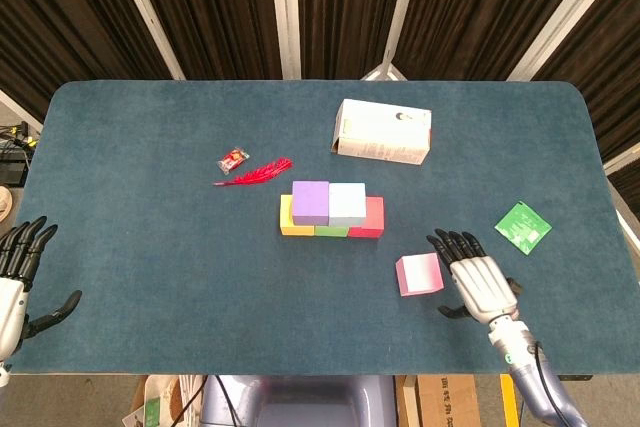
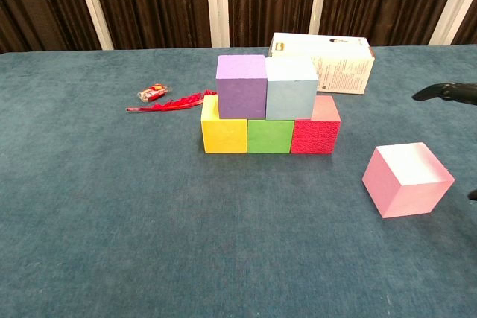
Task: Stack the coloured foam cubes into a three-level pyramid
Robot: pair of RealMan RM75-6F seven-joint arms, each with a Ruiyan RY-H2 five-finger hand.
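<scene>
A yellow cube [image 2: 223, 134], a green cube [image 2: 270, 136] and a red cube [image 2: 315, 134] form a row mid-table. On them sit a purple cube [image 1: 310, 201] and a light blue cube [image 1: 347, 202], side by side. The pink cube [image 1: 420, 273] lies alone on the table, front right of the stack. My right hand [image 1: 479, 284] hovers open just right of the pink cube, apart from it; its fingertips [image 2: 446, 91] show at the chest view's right edge. My left hand [image 1: 14, 282] is open at the table's front left edge, far from the cubes.
A white carton [image 1: 384, 131] lies behind the stack. A red feather [image 1: 256, 173] and a small red wrapper [image 1: 233, 159] lie to the stack's back left. A green card [image 1: 523, 225] lies at the right. The blue table [image 1: 150, 247] has a near edge close to both hands.
</scene>
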